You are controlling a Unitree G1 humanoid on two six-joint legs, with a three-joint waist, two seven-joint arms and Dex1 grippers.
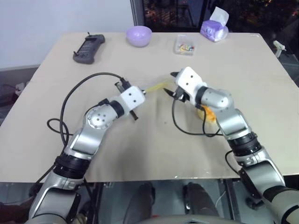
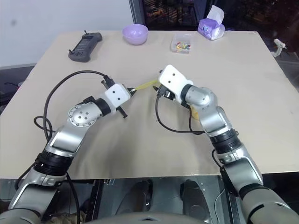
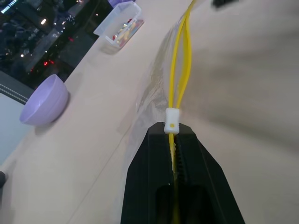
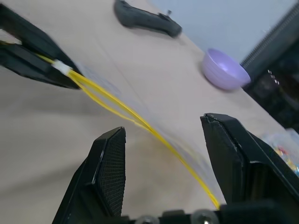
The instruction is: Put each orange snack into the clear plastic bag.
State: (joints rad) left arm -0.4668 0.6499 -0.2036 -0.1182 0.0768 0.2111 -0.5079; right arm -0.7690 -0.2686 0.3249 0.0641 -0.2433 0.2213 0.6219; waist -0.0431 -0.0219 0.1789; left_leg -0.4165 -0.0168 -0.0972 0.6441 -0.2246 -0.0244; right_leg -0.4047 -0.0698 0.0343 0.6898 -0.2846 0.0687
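The left tool (image 3: 174, 140) reached in over the middle of the worktop (image 1: 70, 93), roughly level, clamped tight on the yellow seal strip of the clear plastic bag (image 3: 154, 88) right by its white slider. The bag hung stretched between both arms, see-through, strip parted into two yellow lines. The right tool (image 4: 163, 158) pointed toward it, fingers spread with the strip running between them, not pinched. The orange snack (image 1: 209, 115) sat on the worktop, mostly tucked behind the right arm.
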